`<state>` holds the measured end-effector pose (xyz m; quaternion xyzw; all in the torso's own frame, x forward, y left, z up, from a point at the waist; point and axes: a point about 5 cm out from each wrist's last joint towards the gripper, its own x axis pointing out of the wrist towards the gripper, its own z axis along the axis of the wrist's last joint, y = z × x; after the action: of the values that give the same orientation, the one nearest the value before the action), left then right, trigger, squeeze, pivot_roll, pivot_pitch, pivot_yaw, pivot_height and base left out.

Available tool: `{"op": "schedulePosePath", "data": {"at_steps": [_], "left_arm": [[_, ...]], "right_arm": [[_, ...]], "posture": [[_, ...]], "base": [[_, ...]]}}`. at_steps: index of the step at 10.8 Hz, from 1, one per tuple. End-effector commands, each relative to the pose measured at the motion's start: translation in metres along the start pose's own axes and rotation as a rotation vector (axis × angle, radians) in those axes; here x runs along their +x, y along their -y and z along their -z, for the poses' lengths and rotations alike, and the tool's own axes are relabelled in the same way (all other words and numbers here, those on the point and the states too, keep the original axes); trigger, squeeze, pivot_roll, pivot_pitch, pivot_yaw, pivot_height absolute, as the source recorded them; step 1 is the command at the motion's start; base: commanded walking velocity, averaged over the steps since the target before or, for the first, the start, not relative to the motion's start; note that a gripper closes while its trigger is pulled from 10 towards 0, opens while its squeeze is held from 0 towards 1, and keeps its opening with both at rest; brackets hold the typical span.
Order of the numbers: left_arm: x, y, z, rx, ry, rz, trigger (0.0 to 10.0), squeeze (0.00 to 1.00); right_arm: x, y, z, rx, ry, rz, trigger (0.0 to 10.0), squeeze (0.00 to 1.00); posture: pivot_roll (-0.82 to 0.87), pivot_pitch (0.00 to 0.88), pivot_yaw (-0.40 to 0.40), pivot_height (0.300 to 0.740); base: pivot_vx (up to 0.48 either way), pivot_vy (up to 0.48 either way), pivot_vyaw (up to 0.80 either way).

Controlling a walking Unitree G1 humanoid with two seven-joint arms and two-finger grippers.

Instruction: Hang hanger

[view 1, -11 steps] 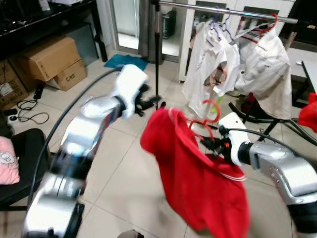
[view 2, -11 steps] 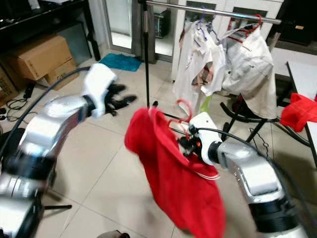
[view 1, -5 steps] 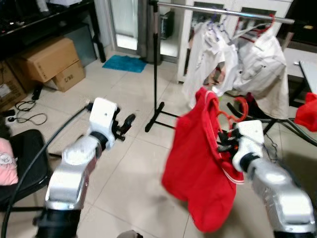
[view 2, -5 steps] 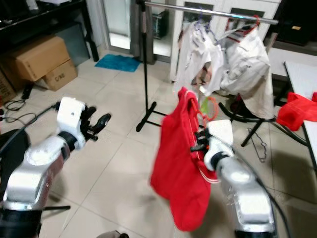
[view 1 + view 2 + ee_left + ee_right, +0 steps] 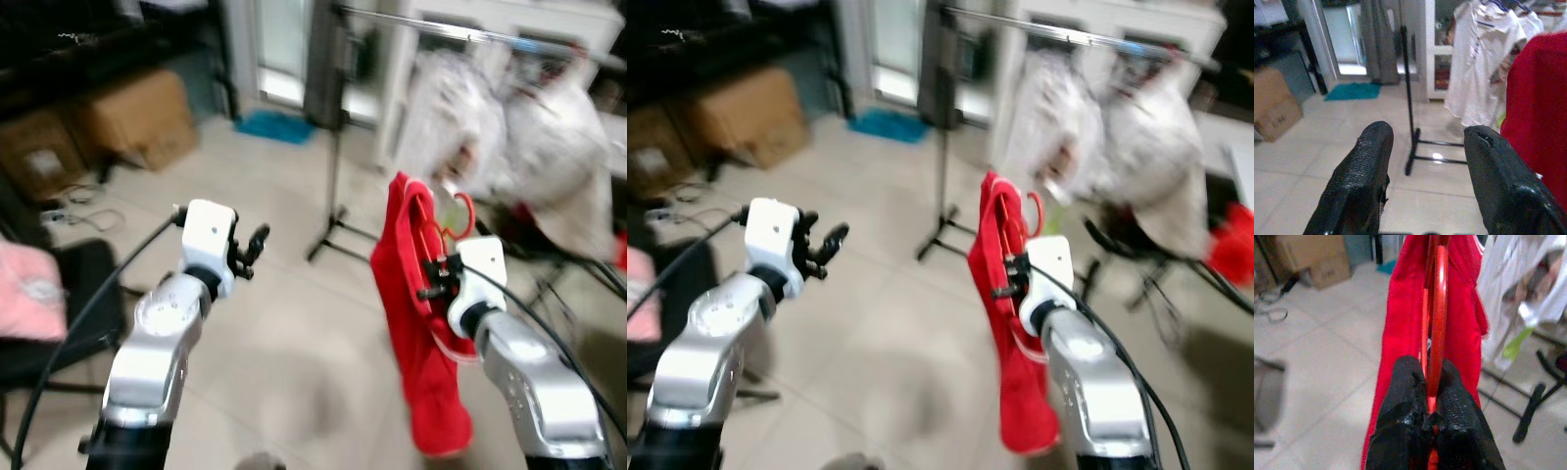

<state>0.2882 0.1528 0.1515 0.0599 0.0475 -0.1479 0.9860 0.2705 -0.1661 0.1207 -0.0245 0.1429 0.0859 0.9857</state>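
Observation:
A red hanger (image 5: 1437, 323) carries a red shirt (image 5: 416, 323) that hangs down in front of me on the right. My right gripper (image 5: 1431, 417) is shut on the hanger's bar, its hook (image 5: 457, 213) rising above the shirt. The clothes rail (image 5: 460, 34) runs across the back, with white shirts (image 5: 490, 127) hung on it; it stands well beyond the hanger. My left gripper (image 5: 1427, 161) is open and empty, held out over the floor to the left of the red shirt.
The rail's black stand (image 5: 338, 147) rises from the tiled floor behind the shirt. Cardboard boxes (image 5: 127, 122) sit at the back left by a dark shelf. A black chair with pink cloth (image 5: 39, 304) is at my left. A blue mat (image 5: 274, 125) lies by the door.
The whole view has shifted and blurred, so the camera moved. The red shirt now hangs straighter and narrower from the right gripper. The left arm has moved clearly and sits lower.

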Motion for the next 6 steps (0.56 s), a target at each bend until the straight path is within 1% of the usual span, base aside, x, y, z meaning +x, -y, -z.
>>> {"op": "schedulePosePath", "data": {"at_steps": [1, 2, 3, 4, 6], "left_arm": [[0.0010, 0.0000, -0.0058, 0.021, 0.021, -0.011, 10.0, 0.00], [0.0010, 0.0006, -0.0058, 0.018, 0.021, -0.009, 10.0, 0.00], [0.0008, 0.0002, -0.0053, 0.019, 0.019, -0.007, 10.0, 0.00], [0.0008, 0.0003, -0.0049, 0.015, 0.023, -0.002, 10.0, 0.00], [0.0027, 0.0034, -0.0064, 0.008, 0.039, 0.013, 10.0, 0.00]], "right_arm": [[0.0023, -0.0044, -0.0148, -0.038, 0.090, 0.000, 10.0, 0.00], [0.0018, -0.0073, -0.0150, -0.023, 0.104, -0.010, 10.0, 0.00], [0.0017, -0.0080, -0.0139, -0.007, 0.096, -0.002, 10.0, 0.00], [0.0011, -0.0094, -0.0113, 0.032, 0.075, 0.001, 10.0, 0.00], [0.0000, -0.0110, -0.0115, 0.027, 0.085, -0.007, 10.0, 0.00]], "posture": [[-0.01, 0.000, 0.001, 0.740], [-0.01, 0.000, 0.004, 0.740], [-0.01, 0.000, 0.005, 0.740], [-0.01, 0.000, 0.007, 0.740], [-0.02, 0.000, 0.013, 0.740]], "base": [[0.304, 0.000, 0.54], [0.322, 0.000, 0.00], [0.319, 0.000, 0.00], [0.315, 0.000, 0.00], [0.317, 0.000, 0.00]]}}
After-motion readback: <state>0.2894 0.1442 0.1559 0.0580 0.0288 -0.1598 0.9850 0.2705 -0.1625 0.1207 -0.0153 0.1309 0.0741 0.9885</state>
